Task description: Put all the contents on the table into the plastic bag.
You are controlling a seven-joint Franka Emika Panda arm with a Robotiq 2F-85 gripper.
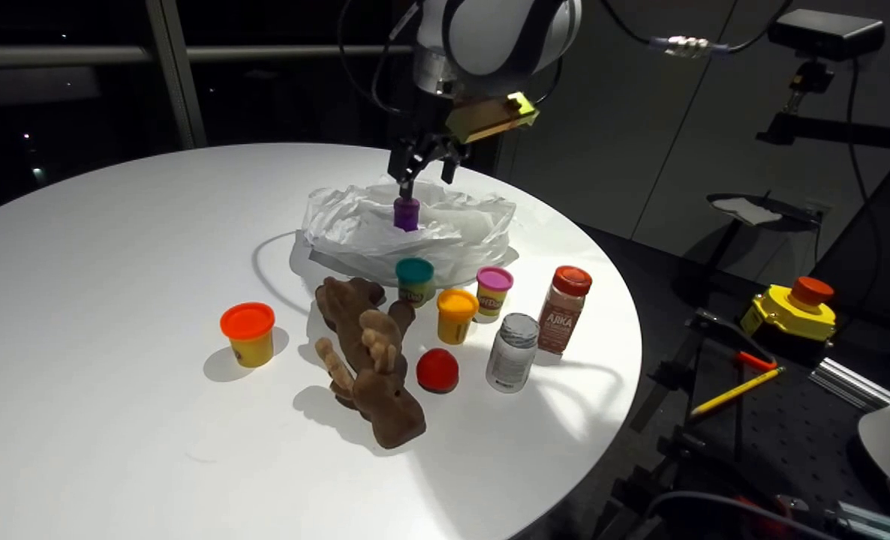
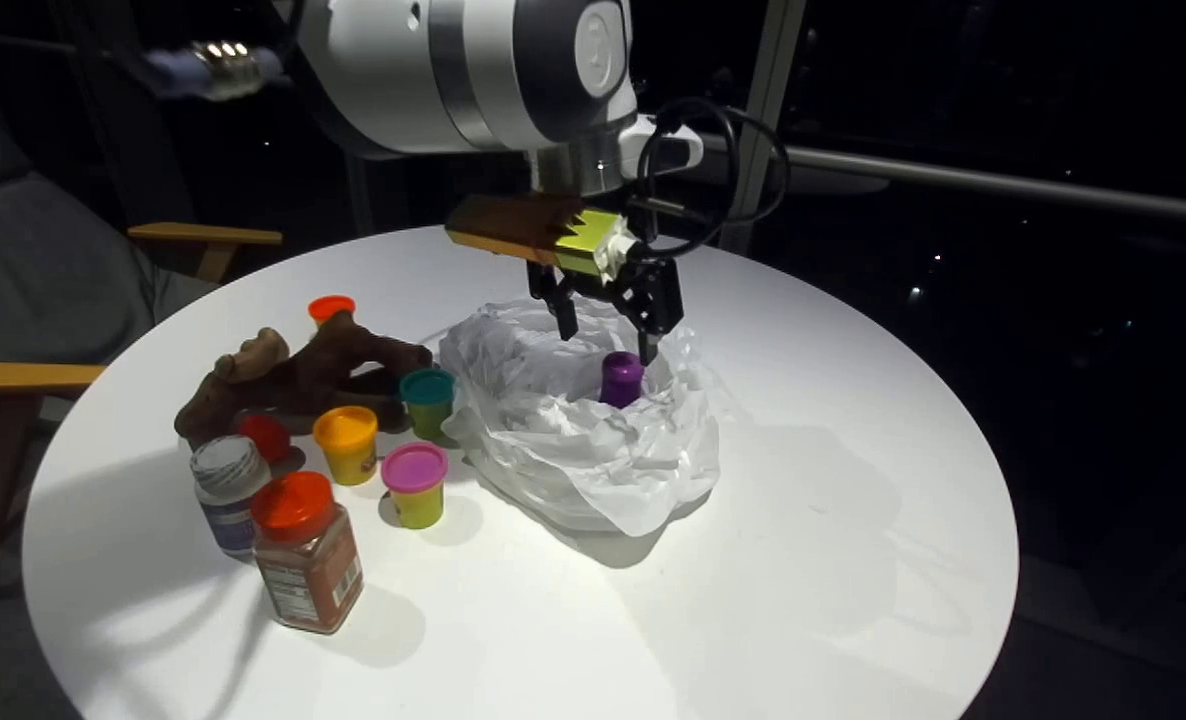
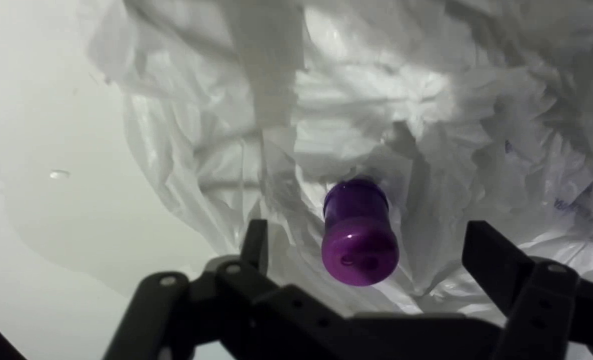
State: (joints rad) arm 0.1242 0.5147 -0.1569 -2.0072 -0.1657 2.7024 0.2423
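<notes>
On the table [image 1: 115, 247], both exterior views alone show the plush moose [image 1: 361, 337]

In an exterior view the brown antlered plush toy [image 2: 298, 392] hides the bottom of the yellow tub with the red-orange lid [image 2: 332, 306]. Can't read the bluish print [image 3: 574, 207] on the crinkled white plastic bag [image 3: 456, 160], too blurry. Round white surface [image 1: 115, 315] gets cropped in every view.
</notes>
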